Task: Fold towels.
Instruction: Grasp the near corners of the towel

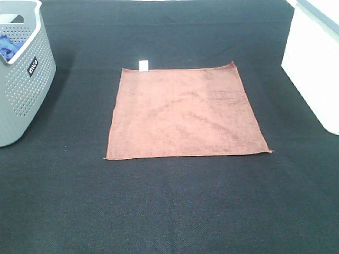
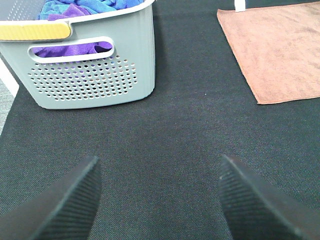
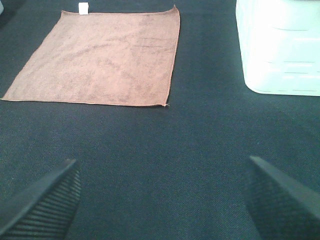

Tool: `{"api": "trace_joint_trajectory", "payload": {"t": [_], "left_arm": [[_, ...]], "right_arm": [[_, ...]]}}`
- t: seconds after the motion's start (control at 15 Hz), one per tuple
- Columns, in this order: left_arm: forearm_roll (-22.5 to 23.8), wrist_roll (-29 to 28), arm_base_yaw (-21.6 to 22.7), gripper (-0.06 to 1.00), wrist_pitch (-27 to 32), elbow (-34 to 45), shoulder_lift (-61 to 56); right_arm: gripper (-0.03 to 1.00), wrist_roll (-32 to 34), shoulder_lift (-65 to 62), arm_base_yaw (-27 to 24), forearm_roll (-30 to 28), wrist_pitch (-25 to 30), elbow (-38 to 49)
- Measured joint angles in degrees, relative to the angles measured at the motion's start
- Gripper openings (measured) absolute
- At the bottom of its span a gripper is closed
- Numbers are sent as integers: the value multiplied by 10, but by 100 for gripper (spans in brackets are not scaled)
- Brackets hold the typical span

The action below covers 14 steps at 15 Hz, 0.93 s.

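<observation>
A rust-brown towel [image 1: 185,112] lies flat and unfolded on the black cloth in the middle of the table, with a small white tag [image 1: 143,65] at its far left corner. It also shows in the left wrist view [image 2: 277,50] and the right wrist view [image 3: 102,57]. Neither gripper shows in the exterior high view. My left gripper [image 2: 160,200] is open and empty over bare cloth, near the basket. My right gripper [image 3: 162,200] is open and empty over bare cloth, short of the towel's near right corner.
A grey perforated basket [image 1: 21,79] stands at the far left, holding blue and purple towels [image 2: 80,10]. A white bin [image 1: 315,63] stands at the far right and shows in the right wrist view [image 3: 280,45]. Black cloth [image 1: 169,206] covers the table.
</observation>
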Motion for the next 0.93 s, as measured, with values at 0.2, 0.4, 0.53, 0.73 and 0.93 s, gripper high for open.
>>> {"api": "trace_joint_trajectory", "payload": {"t": [0.2, 0.4, 0.53, 0.73, 0.93], "left_arm": [[0, 0, 0, 64, 0, 0, 0], [1, 2, 0, 64, 0, 0, 0], [1, 2, 0, 64, 0, 0, 0], [1, 2, 0, 64, -38, -7, 1], [-10, 2, 0, 64, -164, -5, 38]], "right_arm": [[83, 0, 0, 0, 0, 0, 0], [83, 0, 0, 0, 0, 0, 0], [83, 0, 0, 0, 0, 0, 0], [83, 5, 14, 0, 18, -32, -8], [83, 10, 84, 0, 31, -99, -15]]}}
